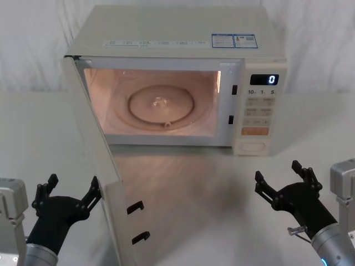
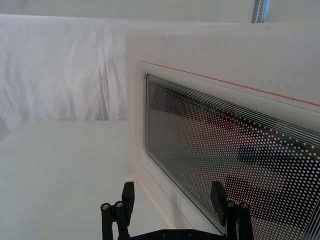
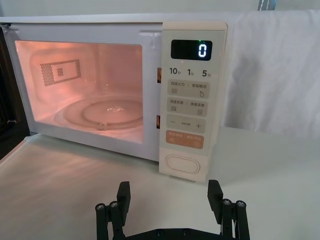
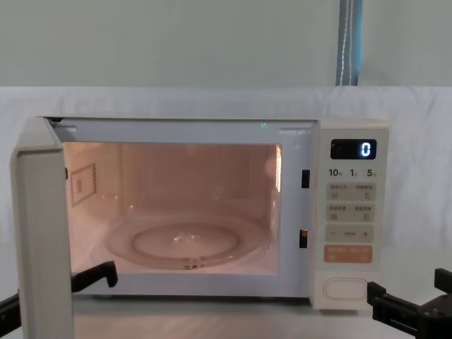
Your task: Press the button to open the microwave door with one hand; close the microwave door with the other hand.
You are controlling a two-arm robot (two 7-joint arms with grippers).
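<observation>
Display (image 3: 191, 50), top of control panel (image 3: 189, 100): lit "0".
Row under display: "10", "1", "5", each with a small unreadable character.
Wide key (image 3: 184, 124) mid-panel: "−" at left end, "+" at right end.
Other key captions: too small to read.
Stickers (image 1: 233, 40) on microwave top, right rear: print unreadable.

The left tool (image 1: 67, 194) sits at about 8 o'clock in the head view, its black fingers spread wide and pointing toward 1 o'clock, on a grey wrist that rises from the lower corner. The right tool (image 1: 285, 183) sits at about 4 o'clock, fingers likewise spread apart and pointing toward 11 o'clock, with its grey wrist block at the frame's edge.
</observation>
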